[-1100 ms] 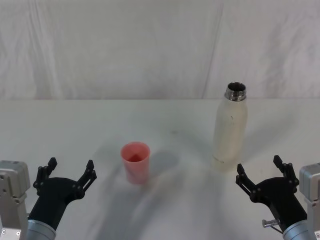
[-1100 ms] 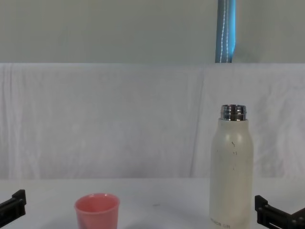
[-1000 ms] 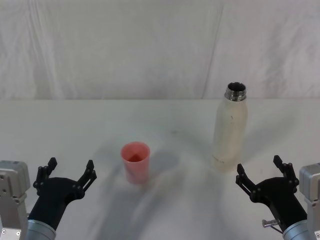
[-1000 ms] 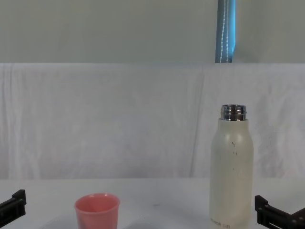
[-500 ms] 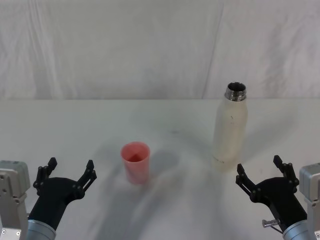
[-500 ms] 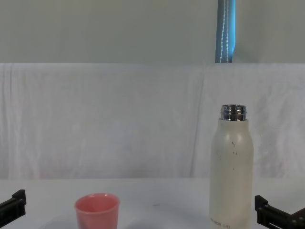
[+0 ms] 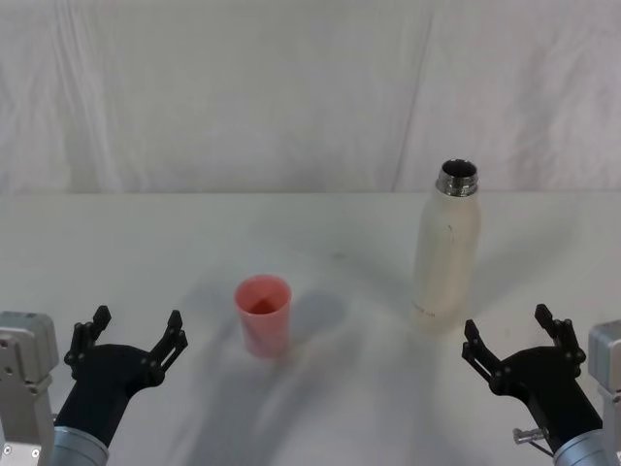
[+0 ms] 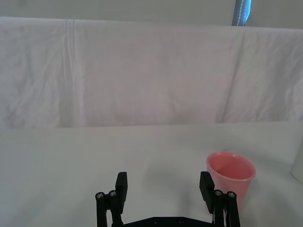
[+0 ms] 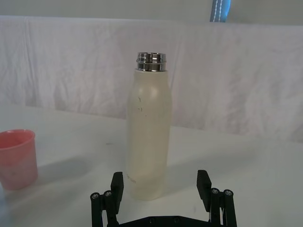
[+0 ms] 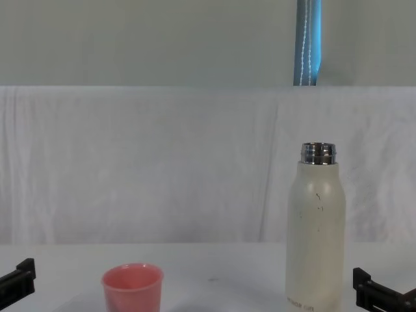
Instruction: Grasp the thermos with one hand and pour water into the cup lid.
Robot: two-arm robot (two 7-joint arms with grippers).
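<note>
Upright, the thermos [image 7: 446, 249] stands apparently just beyond the right gripper's [image 7: 510, 339] spread jaws.

The head view looks forward and down over the tabletop [image 7: 320, 233] toward its far edge. The chest view sits low, looking level across it, close to the thermos [image 10: 315, 237] and cup lid [image 10: 132, 287]. Each wrist view looks forward past its own tool: the left tool [image 8: 164, 185] near the cup lid, the right tool [image 9: 160, 183] near the thermos. All four views share the cup lid.
</note>
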